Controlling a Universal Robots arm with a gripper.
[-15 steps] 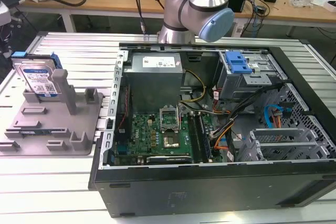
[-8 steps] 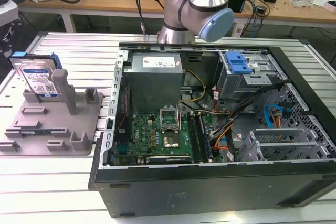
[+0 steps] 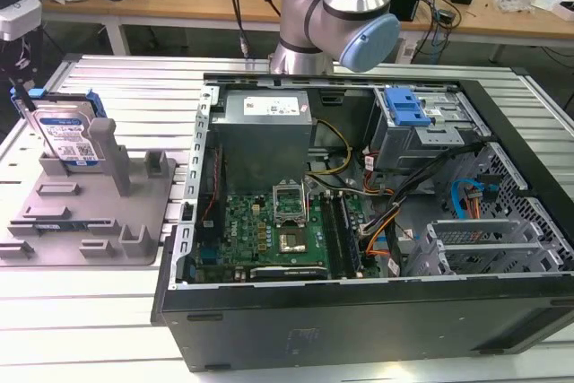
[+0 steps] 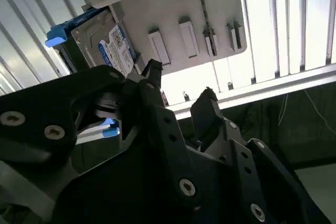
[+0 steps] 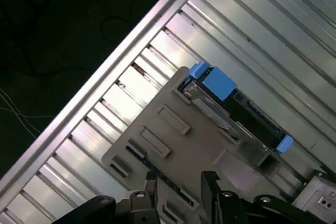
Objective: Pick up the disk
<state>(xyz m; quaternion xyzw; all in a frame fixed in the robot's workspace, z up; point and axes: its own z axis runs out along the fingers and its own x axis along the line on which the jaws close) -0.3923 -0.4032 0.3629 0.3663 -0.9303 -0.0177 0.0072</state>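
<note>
1. My claw [image 4: 179, 83], a pair of black jointed fingers, is spread apart with nothing between them. In the second wrist view the bright table shows through the gap.
2. The flat silver-grey metal disk [image 3: 65, 136] stands on edge at the far end of the grey plastic holder with upright posts [image 3: 90, 221], at the exterior view's left.
3. Its white-and-blue printed label faces the exterior camera, and blue plastic rails run along its edges.
4. One grey post of the holder stands just in front of the disk and covers part of the edge nearer the exterior view's right.
5. In the first wrist view I see the disk edge-on, with a blue rail tip at each end. My fingertips hang over the holder's flat plate, near the disk but apart from it.
6. The holder lies on the ribbed aluminium table [image 3: 117, 78], just beside the open black computer case [image 3: 359, 329] to the exterior view's right.
7. A green motherboard [image 3: 278, 230] is exposed inside the case.
8. My silver and light-blue arm [image 3: 336, 6] rises at the far side of the case.
</note>
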